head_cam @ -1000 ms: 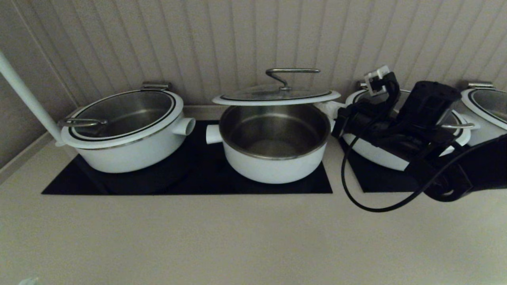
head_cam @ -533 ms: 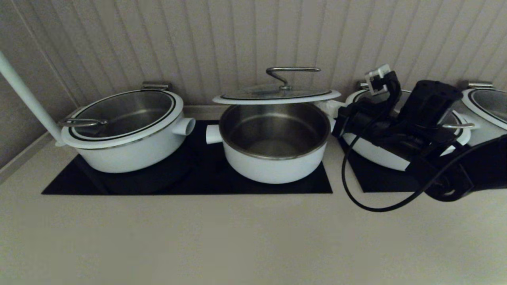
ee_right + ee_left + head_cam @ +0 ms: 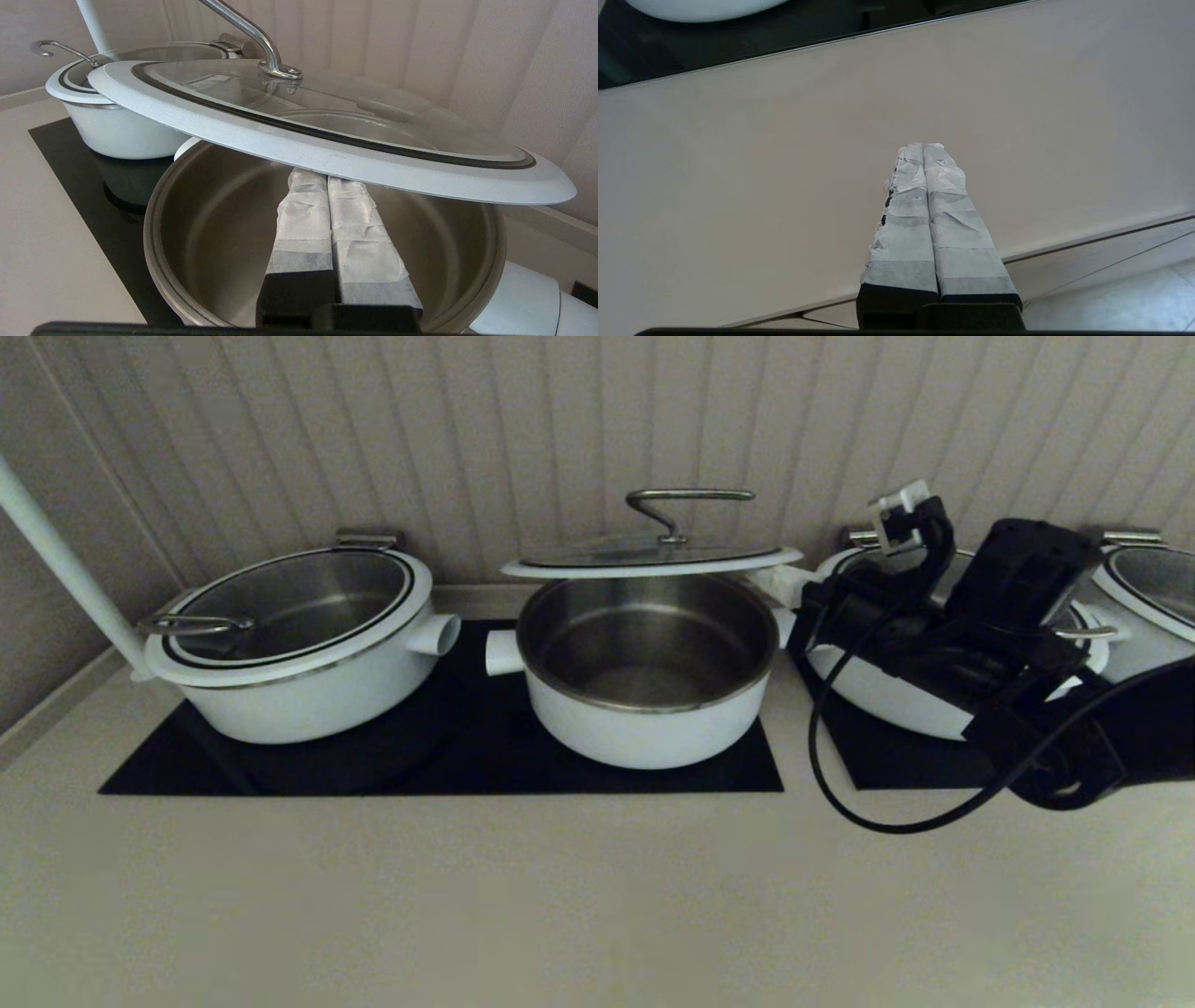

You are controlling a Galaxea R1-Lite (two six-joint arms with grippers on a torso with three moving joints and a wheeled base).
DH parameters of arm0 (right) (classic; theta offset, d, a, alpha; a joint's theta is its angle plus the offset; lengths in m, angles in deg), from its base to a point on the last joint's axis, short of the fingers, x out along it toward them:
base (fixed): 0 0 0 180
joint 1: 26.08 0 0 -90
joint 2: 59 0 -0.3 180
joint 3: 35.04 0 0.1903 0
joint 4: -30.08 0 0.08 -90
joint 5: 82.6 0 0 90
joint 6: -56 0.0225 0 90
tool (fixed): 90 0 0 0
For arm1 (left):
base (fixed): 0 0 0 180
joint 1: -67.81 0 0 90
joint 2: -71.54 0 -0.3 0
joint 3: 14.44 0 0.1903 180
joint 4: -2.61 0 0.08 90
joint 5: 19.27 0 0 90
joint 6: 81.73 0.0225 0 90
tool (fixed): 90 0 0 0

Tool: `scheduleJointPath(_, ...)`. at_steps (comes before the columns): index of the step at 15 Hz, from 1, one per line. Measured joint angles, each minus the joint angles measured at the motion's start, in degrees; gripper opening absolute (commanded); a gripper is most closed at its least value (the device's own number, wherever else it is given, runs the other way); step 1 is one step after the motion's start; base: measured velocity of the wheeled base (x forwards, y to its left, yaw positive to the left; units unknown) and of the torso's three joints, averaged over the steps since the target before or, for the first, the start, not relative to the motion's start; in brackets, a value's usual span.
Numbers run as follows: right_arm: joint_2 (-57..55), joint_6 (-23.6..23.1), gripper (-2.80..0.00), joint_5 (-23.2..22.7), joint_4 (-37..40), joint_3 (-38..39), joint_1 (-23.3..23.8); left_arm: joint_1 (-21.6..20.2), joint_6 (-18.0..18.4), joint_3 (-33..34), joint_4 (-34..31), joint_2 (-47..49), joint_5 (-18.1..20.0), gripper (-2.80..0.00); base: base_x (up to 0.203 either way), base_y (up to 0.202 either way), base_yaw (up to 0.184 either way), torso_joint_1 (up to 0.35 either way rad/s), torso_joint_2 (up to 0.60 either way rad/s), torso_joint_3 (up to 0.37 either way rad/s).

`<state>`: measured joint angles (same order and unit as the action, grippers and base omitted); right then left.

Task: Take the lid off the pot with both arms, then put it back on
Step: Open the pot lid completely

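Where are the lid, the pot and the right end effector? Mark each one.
the lid (image 3: 653, 563): head view, front of its white rim.
the pot (image 3: 644, 733): head view, white front wall.
right end effector (image 3: 327, 175): right wrist view, wrapped tips under the lid's rim.

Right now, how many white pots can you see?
4. Left pot, lidded; middle pot, lid raised on right tool; third pot behind right arm; fourth at right edge.

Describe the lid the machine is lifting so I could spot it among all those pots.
Find the black cooktop against the ribbed wall, then its right-hand pot, the only open one. The lid slants above it, propped from below by the shut right tool; unlike neighbouring lids, its front is raised.
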<state>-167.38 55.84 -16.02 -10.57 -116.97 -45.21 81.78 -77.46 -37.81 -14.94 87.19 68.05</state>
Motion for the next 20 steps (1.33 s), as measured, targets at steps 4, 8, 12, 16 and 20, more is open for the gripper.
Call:
scheduleJointPath(4,0.0,0.0,-2.8,0.0,0.0,0.0,0.0,-1.6,2.6,0.0,-0.2,0.0,-0.4,-2.8,0.0,0.0,0.0,0.0,0.0,0.0)
scheduleJointPath(8,0.0,0.0,-2.8,-0.1,0.0,0.0,0.0,-3.8,3.0,-1.8,-5.1,0.1,-4.7,-2.8,0.0,0.0,0.0,0.0,0.0,0.0)
scheduleJointPath(12,0.0,0.0,-2.8,-0.1,0.0,0.0,0.0,-4.0,0.8,-2.8,-6.5,0.1,-9.8,-2.8,0.0,0.0,0.0,0.0,0.0,0.0)
scheduleJointPath(16,0.0,0.0,-2.8,0.0,0.0,0.0,0.1,-6.3,1.0,-4.3,-11.5,0.5,-9.5,-2.8,0.0,0.0,0.0,0.0,0.0,0.0)
scheduleJointPath(20,0.0,0.0,-2.8,0.0,0.0,0.1,0.1,-8.8,1.0,-4.5,-11.4,0.8,-6.7,-2.8,0.0,0.0,0.0,0.0,0.0,0.0)
